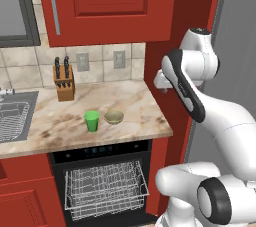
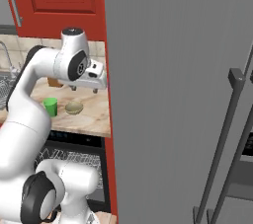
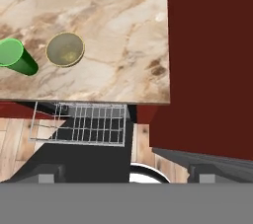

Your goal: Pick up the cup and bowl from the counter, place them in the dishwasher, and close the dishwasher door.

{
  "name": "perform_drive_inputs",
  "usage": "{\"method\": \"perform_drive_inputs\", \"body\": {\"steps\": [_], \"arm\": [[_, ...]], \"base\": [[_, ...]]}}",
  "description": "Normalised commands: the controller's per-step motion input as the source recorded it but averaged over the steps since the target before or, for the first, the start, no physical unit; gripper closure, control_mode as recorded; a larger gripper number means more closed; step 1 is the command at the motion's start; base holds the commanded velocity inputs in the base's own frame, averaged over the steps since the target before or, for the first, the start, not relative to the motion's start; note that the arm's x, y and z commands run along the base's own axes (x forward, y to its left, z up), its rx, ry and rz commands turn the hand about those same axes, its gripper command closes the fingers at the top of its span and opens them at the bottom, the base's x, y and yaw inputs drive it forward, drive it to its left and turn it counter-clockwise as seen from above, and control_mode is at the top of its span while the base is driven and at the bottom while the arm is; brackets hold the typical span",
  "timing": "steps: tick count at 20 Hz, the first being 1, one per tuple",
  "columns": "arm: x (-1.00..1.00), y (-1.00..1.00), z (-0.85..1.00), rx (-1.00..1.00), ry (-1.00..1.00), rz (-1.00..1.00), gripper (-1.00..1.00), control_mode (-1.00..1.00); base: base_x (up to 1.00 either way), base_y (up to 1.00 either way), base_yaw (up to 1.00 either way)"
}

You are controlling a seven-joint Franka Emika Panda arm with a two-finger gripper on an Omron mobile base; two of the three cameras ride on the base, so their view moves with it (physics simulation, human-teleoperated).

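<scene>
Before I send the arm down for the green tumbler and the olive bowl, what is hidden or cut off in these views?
- Dishwasher door: cut by the left base view's bottom edge.
- White wire rack: mostly behind the arm in the right base view.
- Bright green tumbler: clipped by the hand view's left edge.
- Steel sink basin: cut by the left edge.

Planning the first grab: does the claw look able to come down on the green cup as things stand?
Probably yes. The cup stands upright on the counter, apart from the bowl, with nothing above it. The open claw hangs in front of the counter, off to the bowl's near side.
</scene>
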Motion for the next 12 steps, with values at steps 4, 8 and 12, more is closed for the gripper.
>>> {"method": "perform_drive_inputs", "body": {"steps": [4,8,12], "arm": [[0.03,0.33,-0.15,0.0,0.0,0.0,-1.0,-1.0],[0.03,0.33,-0.14,0.0,0.0,-0.01,-1.0,-1.0],[0.07,0.34,-0.17,0.0,0.0,-0.02,-1.0,-1.0]], "base": [[0.0,0.0,0.0],[0.0,0.0,0.0],[0.0,0.0,0.0]]}}
